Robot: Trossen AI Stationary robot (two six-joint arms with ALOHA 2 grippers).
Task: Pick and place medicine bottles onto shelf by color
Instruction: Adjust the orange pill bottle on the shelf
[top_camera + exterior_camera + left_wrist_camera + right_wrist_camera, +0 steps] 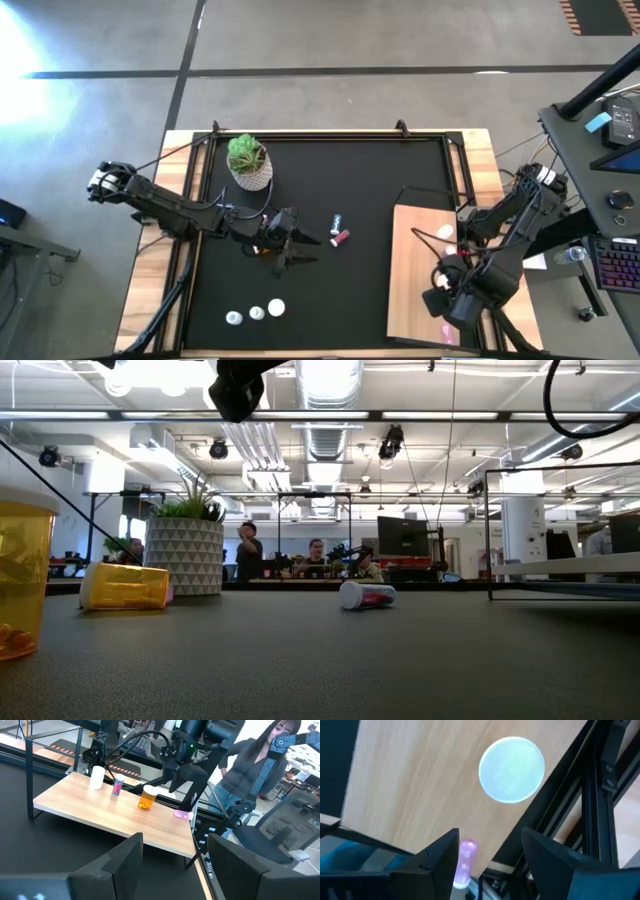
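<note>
Medicine bottles lie scattered on the black mat (360, 190) in the high view: three white ones (256, 313) near its front edge, a pink one (341, 238) mid-mat, with the left gripper (298, 250) beside it, fingers apart and empty. The left wrist view shows the shelf (115, 812) holding several bottles. The right wrist view shows the right gripper (490, 852), fingers apart, above a white-capped bottle (511, 769); it should lift clear without toppling it.

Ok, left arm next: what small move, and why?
Probably ease the open, empty left gripper forward to the pink white-capped pill bottle lying on the black mat just ahead; the right gripper hangs open over the pale wooden shelf.
</note>
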